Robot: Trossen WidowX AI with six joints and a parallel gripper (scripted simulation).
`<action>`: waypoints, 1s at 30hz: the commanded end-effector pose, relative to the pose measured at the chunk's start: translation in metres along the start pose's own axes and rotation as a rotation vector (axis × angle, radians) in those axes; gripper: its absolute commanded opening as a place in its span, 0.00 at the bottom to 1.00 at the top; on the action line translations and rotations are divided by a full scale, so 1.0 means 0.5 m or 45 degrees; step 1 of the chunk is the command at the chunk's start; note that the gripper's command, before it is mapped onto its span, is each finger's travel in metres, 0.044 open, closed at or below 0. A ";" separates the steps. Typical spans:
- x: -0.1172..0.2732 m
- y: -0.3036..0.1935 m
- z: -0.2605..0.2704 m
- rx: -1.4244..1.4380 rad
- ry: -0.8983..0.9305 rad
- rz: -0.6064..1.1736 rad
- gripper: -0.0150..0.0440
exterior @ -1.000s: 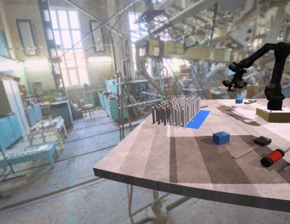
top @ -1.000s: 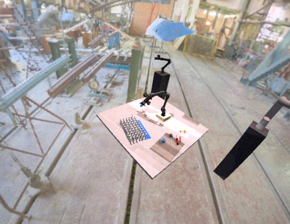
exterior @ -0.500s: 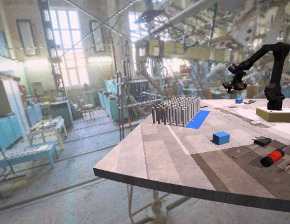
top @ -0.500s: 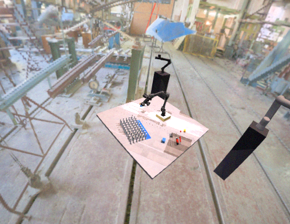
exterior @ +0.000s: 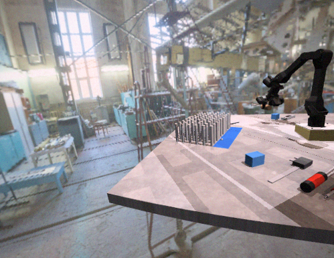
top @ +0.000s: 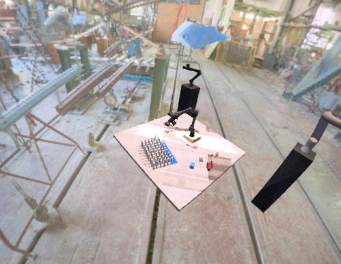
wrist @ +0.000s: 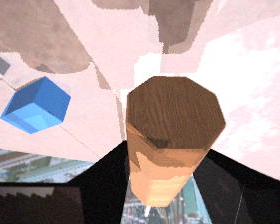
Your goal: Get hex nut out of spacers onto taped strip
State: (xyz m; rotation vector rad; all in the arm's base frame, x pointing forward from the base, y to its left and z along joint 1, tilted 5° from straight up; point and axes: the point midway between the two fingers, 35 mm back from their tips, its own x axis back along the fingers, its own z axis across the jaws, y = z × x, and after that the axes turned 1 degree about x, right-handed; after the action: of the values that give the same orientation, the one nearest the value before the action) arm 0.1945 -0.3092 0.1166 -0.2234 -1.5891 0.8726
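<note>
"Where is the nut?" asks the first.

"Unclear; a pale speck point(exterior: 221, 139) on the blue strip point(top: 169, 154) point(exterior: 229, 137), beside the metal spacers point(top: 153, 163) point(exterior: 211, 134), might be it, but it is too small to tell."

"And the hand point(top: 167, 123) point(exterior: 265, 105) point(wrist: 159, 147)?"

"Less than half open, clamped on a wooden handle point(top: 166, 124) point(exterior: 267, 106) point(wrist: 176, 112). It hangs above the surface point(top: 179, 191) point(exterior: 195, 200) near the top view's upper-left edge. The spacers lie from it toward the lower-left edge, the strip along their arm side."

"Which way does the tool run?"

"The thin shaft seems to point outward from the arm, but its hooked end cannot be made out. It probably needs turning in line with a gap."

"Materials?"

"Brown, grained wood, many-sided; slim grey round posts; a flat strip; a smooth blue block point(top: 193, 165) point(exterior: 254, 159) nearer the right-hand tools."
</note>
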 end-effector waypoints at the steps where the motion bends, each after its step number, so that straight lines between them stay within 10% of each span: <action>1: -0.007 0.003 -0.001 0.004 -0.003 0.004 0.25; 30: -0.055 0.037 -0.001 0.004 -0.003 0.003 0.25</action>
State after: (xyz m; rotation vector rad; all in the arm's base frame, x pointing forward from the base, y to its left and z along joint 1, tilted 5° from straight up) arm 0.1949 -0.3121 0.0867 -0.2233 -1.5890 0.8725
